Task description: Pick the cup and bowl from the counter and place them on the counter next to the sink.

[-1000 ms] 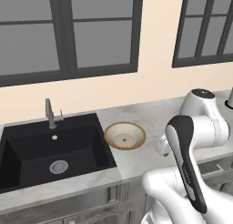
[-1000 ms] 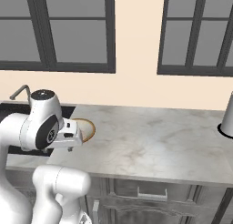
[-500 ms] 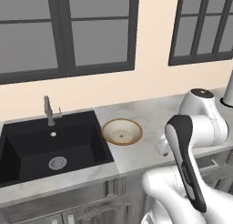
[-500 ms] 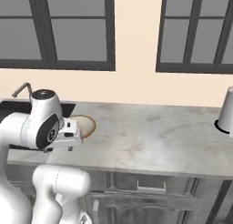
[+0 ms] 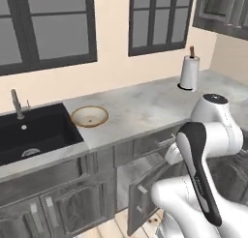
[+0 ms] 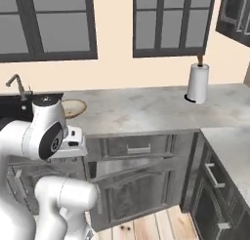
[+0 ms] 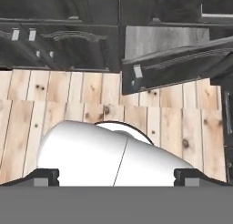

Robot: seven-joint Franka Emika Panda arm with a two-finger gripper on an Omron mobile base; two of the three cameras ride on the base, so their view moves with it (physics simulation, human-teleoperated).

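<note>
The bowl (image 5: 89, 116) is sitting on the counter (image 5: 145, 106) just beside the sink (image 5: 34, 135). The pincer (image 7: 116, 175) is hanging with jaws spread wide and empty, facing the wooden floor (image 7: 68, 104). To proceed well, raise the arm clear of the open cabinet door (image 7: 177, 63) before seeking the cup.

We see a tan-brown-rimmed bowl (image 5: 89, 116) with a pale inside beside the black sink (image 5: 34, 135). The counter (image 5: 155, 104) is grey-white marbled, its cabinets (image 6: 141, 185) dark grey wood-grain. The paper towel roll (image 5: 189, 72) is white, the floor (image 7: 91, 104) pale knotted planks.
</note>
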